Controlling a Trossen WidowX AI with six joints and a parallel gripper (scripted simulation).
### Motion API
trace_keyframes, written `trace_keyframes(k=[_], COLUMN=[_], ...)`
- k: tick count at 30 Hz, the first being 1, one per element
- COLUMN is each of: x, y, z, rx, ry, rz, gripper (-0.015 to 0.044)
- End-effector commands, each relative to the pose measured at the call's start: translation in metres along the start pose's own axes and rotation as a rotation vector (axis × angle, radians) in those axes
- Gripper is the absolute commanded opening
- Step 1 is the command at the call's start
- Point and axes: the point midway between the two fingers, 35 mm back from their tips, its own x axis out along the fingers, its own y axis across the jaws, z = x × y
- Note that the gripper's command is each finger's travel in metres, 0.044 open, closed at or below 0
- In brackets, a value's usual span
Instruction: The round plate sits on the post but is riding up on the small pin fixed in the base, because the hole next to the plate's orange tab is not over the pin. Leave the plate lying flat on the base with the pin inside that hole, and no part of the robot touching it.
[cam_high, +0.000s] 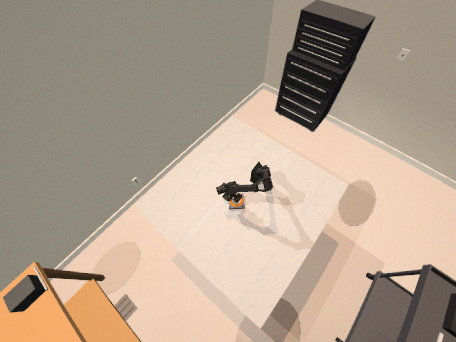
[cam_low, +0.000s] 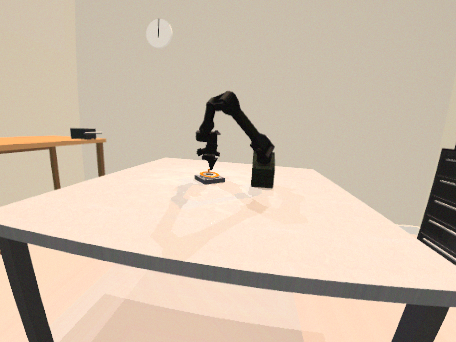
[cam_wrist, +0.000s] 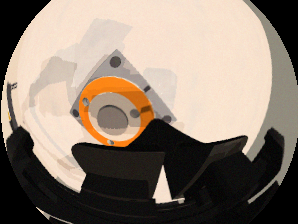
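Over plate (cam_wrist: 112, 117): tool (cam_wrist: 158, 163) fully closed, holding nothing.

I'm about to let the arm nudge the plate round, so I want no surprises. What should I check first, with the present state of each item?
1. Hand shut with nothing between its fingers: ok.
2. Hand tip down close over the round plate: ok in the exterior view; whether it touches the plate, cannot tell.
3. Plate seated on the post: ok, the grey post shows through its centre.
4. Plate lying flat on the base: cannot tell from these views.
5. Pin inside the hole by the orange tab: cannot tell; small dark spots show on the ring, but the pin and the tab cannot be picked out.
6. Base square on the table, nothing crowding it: ok.
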Motion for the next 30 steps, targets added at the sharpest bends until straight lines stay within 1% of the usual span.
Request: trace_keyframes(k=[1, 21, 30], x=[-0.001, -0.001, -0.046], y=[0.002, 0.007, 0.007], z=[0.008, 0.021, 0.015], rx=[-0.004, -0.005, -0.004], ry=[-0.007, -0.007, -0.007], rz=[0.003, 0.003, 0.002], gripper=[0.0, 0.0, 0.0])
